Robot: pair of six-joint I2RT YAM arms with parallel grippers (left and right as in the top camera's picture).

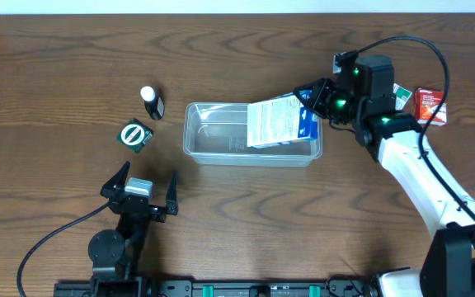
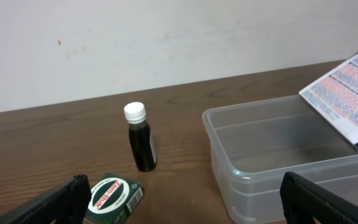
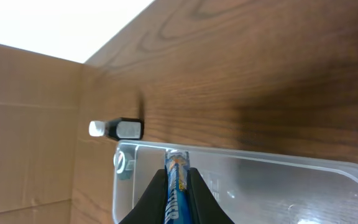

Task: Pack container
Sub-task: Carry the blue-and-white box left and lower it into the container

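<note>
- Right in the middle of the wooden table sits the container, a clear shallow tub with its long side running left to right.
- The right gripper is pinching a blue-and-white box. In the right wrist view the two fingers press on either side of the box's thin edge.
- That box is tilted over the right end of the container, printed face up. I can't tell whether its lower edge touches the tub floor.
- The left part of the tub is bare clear plastic.
- Over on the near left, the left gripper has its jaws spread wide and nothing between them. It sits well apart from the tub, toward its front left corner.
- Through the left wrist camera, a small dark bottle with a white cap stands upright on the wood, just left of the container.
- Near the bottle, a little closer to the left gripper, lies a green box with a round white label.
- Far right, beyond the right arm, there's a red box on the table.
</note>
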